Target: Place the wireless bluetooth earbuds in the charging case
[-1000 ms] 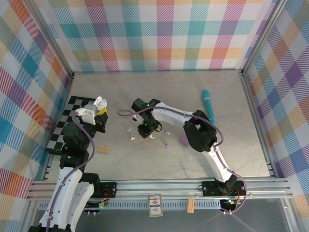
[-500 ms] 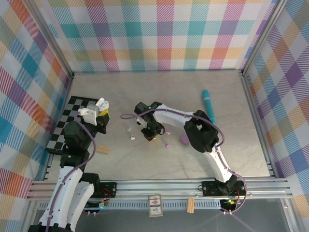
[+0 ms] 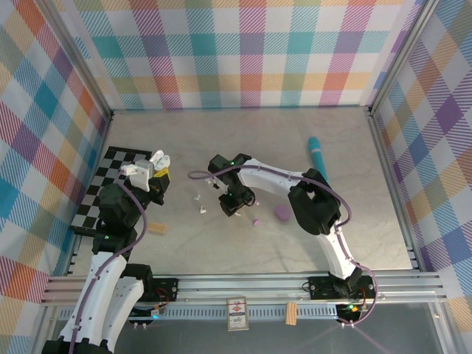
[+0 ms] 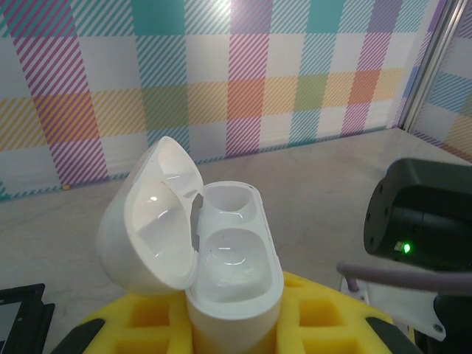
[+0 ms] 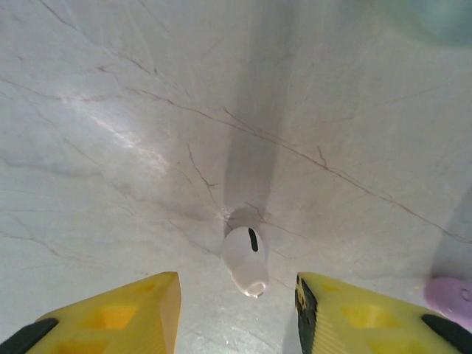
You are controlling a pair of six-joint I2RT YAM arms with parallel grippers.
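White earbud (image 5: 245, 269), bare marble tabletop (image 5: 133, 110) around

A long teal plastic cylinder (image 3: 318, 160) lies at the right rear of the grey marble-patterned surface (image 3: 221, 254), ringed by pastel plaid fabric walls (image 3: 243, 51). A black-and-white checkered mat (image 3: 110, 164) sits at left, near a small tan wooden block (image 3: 156, 228). A small printed card (image 3: 236, 303) rests below the aluminium rail (image 3: 243, 283).
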